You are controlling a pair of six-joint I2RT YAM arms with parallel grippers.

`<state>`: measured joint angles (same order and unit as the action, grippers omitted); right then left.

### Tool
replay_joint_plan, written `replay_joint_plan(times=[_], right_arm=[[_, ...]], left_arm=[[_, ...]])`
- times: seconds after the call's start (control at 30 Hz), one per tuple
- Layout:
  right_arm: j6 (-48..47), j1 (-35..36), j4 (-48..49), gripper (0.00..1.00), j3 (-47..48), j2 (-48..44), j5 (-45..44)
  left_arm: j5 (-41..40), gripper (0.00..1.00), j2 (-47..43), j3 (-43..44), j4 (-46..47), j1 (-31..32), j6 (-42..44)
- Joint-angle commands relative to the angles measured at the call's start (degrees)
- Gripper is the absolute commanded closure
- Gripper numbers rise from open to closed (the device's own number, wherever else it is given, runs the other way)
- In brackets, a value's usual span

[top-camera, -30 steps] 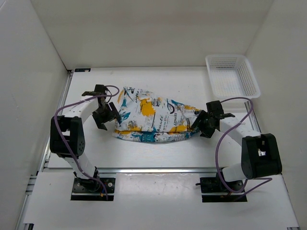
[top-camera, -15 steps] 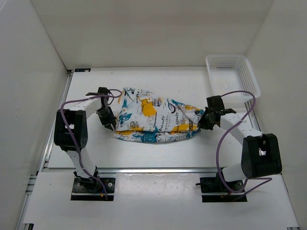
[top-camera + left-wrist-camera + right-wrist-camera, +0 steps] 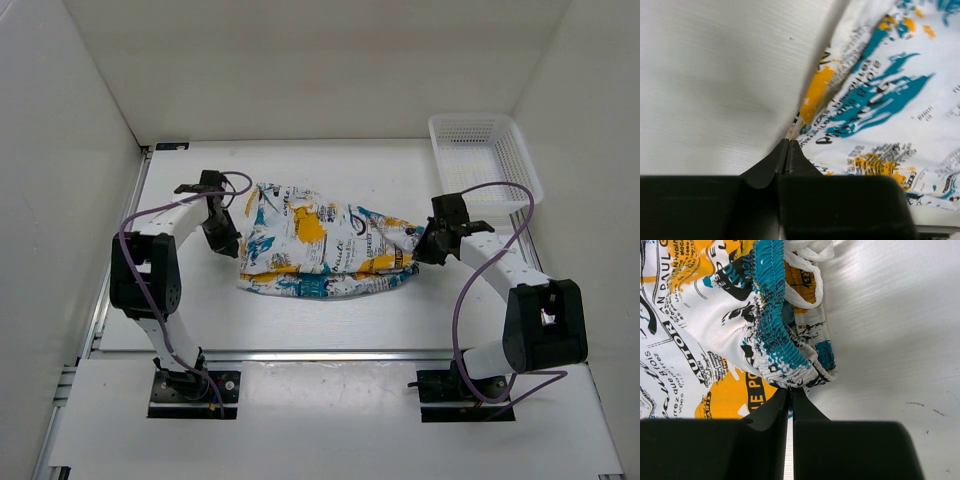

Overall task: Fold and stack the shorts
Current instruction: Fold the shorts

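Here the shorts (image 3: pixel 320 250) read as soft, matt printed cloth, lightly creased. Their teal waistband (image 3: pixel 770 290) is puckered, ribbed elastic, with a white braided cord (image 3: pixel 805 250) alongside. Now the table (image 3: pixel 890 340): smooth white, faint sheen, a few scuffs. The basket (image 3: pixel 485 160) is white plastic mesh. The left gripper (image 3: pixel 788 144) is smooth matt black plastic, the right gripper (image 3: pixel 790 390) likewise.

White shorts (image 3: pixel 322 250) with orange, teal and black lettered patches, teal waistband (image 3: pixel 771 315); white mesh basket (image 3: pixel 528 166)

You have the shorts (image 3: pixel 325 250) spread on the table (image 3: pixel 330 170), left gripper (image 3: pixel 231 247) at one end, right gripper (image 3: pixel 420 250) at the other.
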<state>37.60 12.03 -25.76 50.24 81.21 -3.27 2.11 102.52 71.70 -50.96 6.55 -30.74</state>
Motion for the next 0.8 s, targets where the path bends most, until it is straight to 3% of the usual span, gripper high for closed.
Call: replay_joint_plan(times=[0.0, 0.03, 0.07, 0.1, 0.17, 0.27, 0.33, 0.4, 0.57, 0.67, 0.77], right_arm=[[-1.1, 0.4, -0.8, 1.00, 2.2, -1.2, -0.6], [-1.1, 0.4, -0.8, 1.00, 1.7, -1.2, -0.6], [-1.1, 0.4, -0.3, 1.00, 1.7, -1.2, -0.1], [-1.1, 0.4, -0.3, 1.00, 1.7, -1.2, -0.1], [-0.6, 0.4, -0.3, 1.00, 1.2, -1.2, 0.4], [-0.6, 0.4, -0.3, 1.00, 1.2, -1.2, 0.5], [-0.6, 0.4, -0.3, 1.00, 1.2, -1.2, 0.5], [-0.6, 0.4, -0.3, 1.00, 1.2, -1.2, 0.5], [-0.6, 0.4, -0.3, 1.00, 1.2, -1.2, 0.5], [-0.6, 0.4, -0.3, 1.00, 1.2, -1.2, 0.5], [-0.6, 0.4, -0.3, 1.00, 1.2, -2.4, 0.5]], left_arm=[[0.5, 0.89, -4.5, 2.0, -0.5, -0.2, 0.5], [2.6, 0.74, -4.5, 2.0, -0.5, -0.2, 1.0], [3.4, 0.40, -3.6, 2.0, -0.5, 1.0, 1.0], [3.4, 0.26, -2.3, 2.0, -0.5, 1.0, 1.7], [4.5, 0.18, -0.9, 2.0, -0.5, 2.0, 1.7], [6.1, 0.31, 2.1, 2.0, 0.1, 3.2, 2.3], [6.2, 0.48, 3.4, 2.0, 0.6, 3.2, 2.3], [6.2, 0.56, 4.0, 2.0, 0.6, 3.2, 2.3], [6.2, 0.56, 4.5, 2.5, 0.6, 3.2, 2.8], [6.2, 0.88, 4.0, 2.5, 0.6, 3.2, 2.8], [3.3, 0.90, 2.3, 3.9, -1.4, 3.2, 2.8]])
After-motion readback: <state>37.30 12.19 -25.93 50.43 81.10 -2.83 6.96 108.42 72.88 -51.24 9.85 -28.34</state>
